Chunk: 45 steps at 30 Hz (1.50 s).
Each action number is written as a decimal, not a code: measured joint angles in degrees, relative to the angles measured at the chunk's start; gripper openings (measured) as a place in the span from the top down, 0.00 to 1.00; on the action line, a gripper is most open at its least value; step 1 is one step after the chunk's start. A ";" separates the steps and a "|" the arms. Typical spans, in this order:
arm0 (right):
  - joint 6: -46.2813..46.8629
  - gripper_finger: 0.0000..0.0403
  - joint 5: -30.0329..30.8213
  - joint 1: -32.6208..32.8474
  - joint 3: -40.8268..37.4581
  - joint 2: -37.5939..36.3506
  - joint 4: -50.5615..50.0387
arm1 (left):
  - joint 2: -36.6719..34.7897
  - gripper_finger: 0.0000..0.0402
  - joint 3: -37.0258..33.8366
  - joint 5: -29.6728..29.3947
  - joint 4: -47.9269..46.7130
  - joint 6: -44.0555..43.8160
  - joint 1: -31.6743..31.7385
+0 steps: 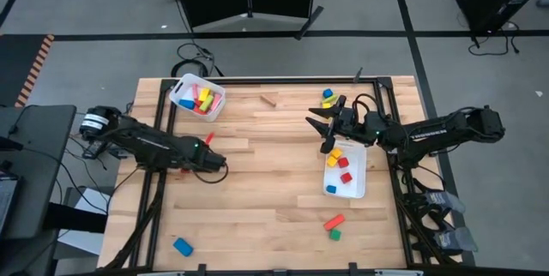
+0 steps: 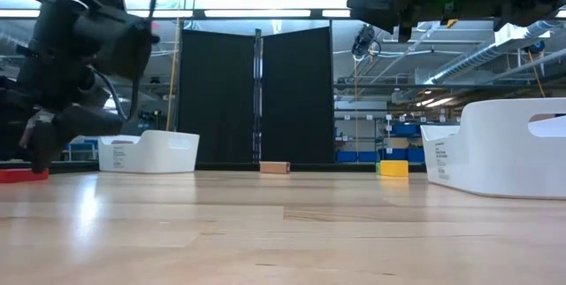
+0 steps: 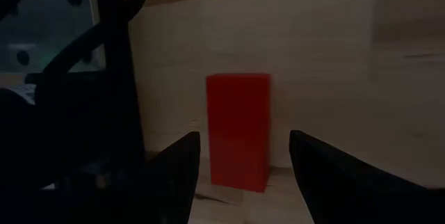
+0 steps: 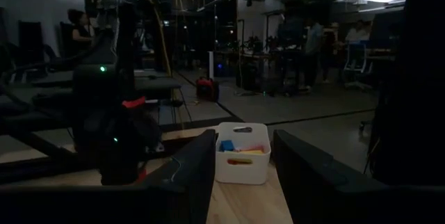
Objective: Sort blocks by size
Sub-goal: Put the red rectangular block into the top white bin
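A red bar (image 3: 238, 130) lies flat on the wooden table; it also shows in the low view (image 2: 19, 175) and in the high view (image 1: 182, 171). My left gripper (image 3: 243, 151) is low over it and open, one finger on either side of the bar with a gap to each; it sits at the table's left (image 1: 189, 167). My right gripper (image 1: 320, 132) is open and empty, high above the table beside the right bin (image 1: 358, 192). Several coloured blocks lie in that bin and in the left bin (image 1: 182, 81).
Loose blocks lie on the table: a yellow and blue pair (image 1: 328, 97) and a plain wood block (image 1: 270, 99) at the far side, a red bar (image 1: 334, 222) with a green cube (image 1: 334, 235) near the front, and a blue block (image 1: 182, 245) at the front left.
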 joint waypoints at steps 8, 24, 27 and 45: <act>-0.32 0.61 -0.56 0.00 0.00 0.00 0.00 | 2.31 0.43 -0.25 1.40 0.21 3.55 3.29; -1.95 0.61 -1.06 0.00 0.02 0.00 0.00 | -0.99 0.47 -4.42 3.03 6.92 6.55 4.89; -1.95 0.61 -1.07 0.00 0.02 0.02 0.00 | -1.04 0.53 -4.71 3.09 8.14 7.56 4.89; -1.95 0.61 -1.07 0.00 0.02 0.00 0.00 | -0.77 0.64 -2.02 0.43 7.42 11.17 4.76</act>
